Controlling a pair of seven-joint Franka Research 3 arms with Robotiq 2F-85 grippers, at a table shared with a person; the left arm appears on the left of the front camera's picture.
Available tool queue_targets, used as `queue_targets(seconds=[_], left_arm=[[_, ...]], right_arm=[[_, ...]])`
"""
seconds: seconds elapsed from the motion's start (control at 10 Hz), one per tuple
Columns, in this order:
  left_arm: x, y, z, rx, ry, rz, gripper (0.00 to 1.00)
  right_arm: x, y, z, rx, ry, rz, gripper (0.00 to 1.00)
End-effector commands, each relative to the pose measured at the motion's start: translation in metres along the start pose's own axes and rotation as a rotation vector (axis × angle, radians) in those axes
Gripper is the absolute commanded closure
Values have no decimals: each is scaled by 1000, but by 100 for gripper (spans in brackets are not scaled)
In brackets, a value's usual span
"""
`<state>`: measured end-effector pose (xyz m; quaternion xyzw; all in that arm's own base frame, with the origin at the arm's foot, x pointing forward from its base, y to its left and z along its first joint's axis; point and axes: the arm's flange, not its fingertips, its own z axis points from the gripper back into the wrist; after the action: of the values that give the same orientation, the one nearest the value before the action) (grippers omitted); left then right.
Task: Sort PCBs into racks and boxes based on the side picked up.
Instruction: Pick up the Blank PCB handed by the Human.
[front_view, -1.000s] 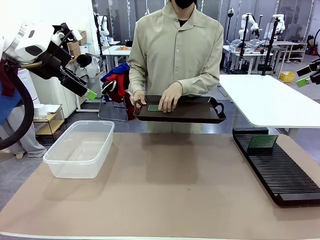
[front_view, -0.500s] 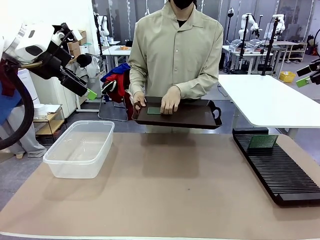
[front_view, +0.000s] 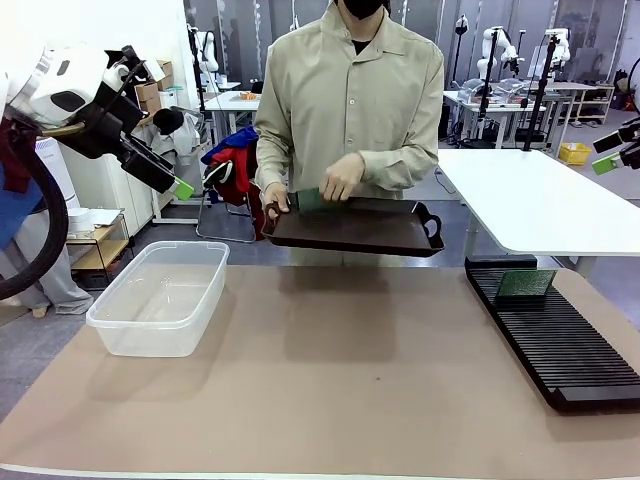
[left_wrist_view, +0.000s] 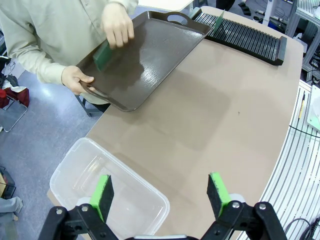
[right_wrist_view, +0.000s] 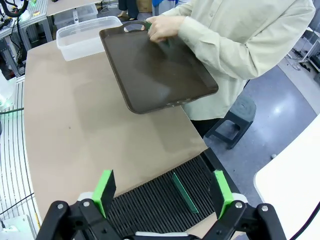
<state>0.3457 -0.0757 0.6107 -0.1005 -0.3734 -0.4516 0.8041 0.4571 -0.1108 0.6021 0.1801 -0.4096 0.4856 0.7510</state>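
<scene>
At the left, the robot's left hand (left_wrist_view: 160, 190) is hanging high above the counter's edge, its green-padded fingers (left_wrist_view: 102, 190) standing wide apart and holding nothing. In the left wrist view it is looking down over the clear, translucent rectangular plastic tub (front_view: 140, 338), which is sitting lidless on the left part of the brown-topped counter (front_view: 350, 390).

At the middle, a person in a beige shirt is standing at the far side and holding a dark brown handled serving tray (front_view: 370, 230) above the counter's far edge. One of the person's hands (front_view: 277, 205) is gripping the tray's left end. The person's other hand (front_view: 342, 178) is pinching a thin green rectangular circuit board (front_view: 308, 199) and tipping it up on its edge at the left part of the tray.

To the right, the long black slotted rack (front_view: 565, 350) is lying on the counter, running from the far edge toward the near side. A second green circuit board (front_view: 527, 283) is standing upright in a slot near the rack's far end.

At the far right, the robot's right hand (right_wrist_view: 162, 192) is hovering high above the rack, its fingers spread wide and gripping nothing.
</scene>
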Motion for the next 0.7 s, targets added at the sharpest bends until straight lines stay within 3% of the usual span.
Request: queue_targets(seconds=[0.0, 0.6], left_arm=[[-1, 2, 1, -8, 2, 5, 0], [-1, 2, 1, -8, 2, 5, 0]], right_arm=[[1, 2, -2, 4, 2, 4, 0], [1, 2, -2, 4, 2, 4, 0]])
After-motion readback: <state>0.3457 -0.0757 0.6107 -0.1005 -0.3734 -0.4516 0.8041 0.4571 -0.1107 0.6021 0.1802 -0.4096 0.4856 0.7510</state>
